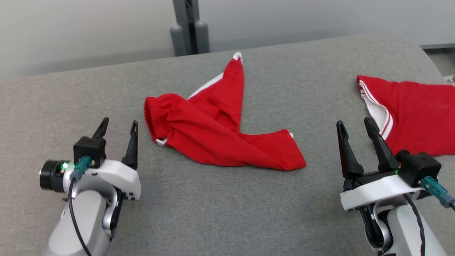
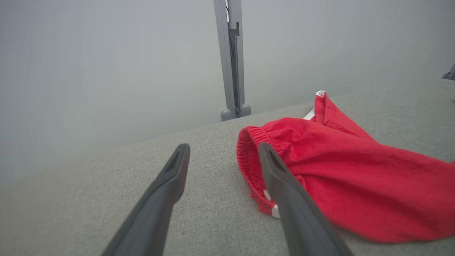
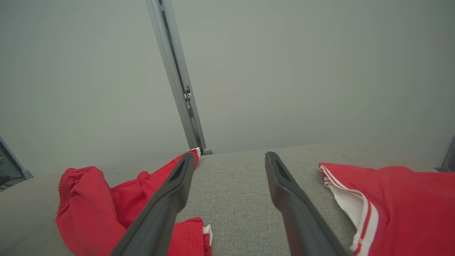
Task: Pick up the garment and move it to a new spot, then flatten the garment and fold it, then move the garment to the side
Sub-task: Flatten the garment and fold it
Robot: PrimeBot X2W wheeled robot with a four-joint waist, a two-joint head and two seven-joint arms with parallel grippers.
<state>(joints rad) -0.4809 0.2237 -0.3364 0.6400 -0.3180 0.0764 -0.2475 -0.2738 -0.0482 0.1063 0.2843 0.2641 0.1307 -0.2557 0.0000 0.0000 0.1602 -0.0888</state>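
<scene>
The red shorts (image 1: pixel 213 142) lie mid-frame, stretching toward the lower right, waistband (image 1: pixel 151 119) just right of the nearer left gripper (image 1: pixel 119 122); both it and the right gripper (image 1: pixel 354 121) gape wide, empty.

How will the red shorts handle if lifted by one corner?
Likely floppy: the red shorts lie crumpled with legs splayed, so they should drape and hang. Probably light: the cloth looks thin. The grey fabric surface may grip them when pushed, bunching rather than sliding.
</scene>
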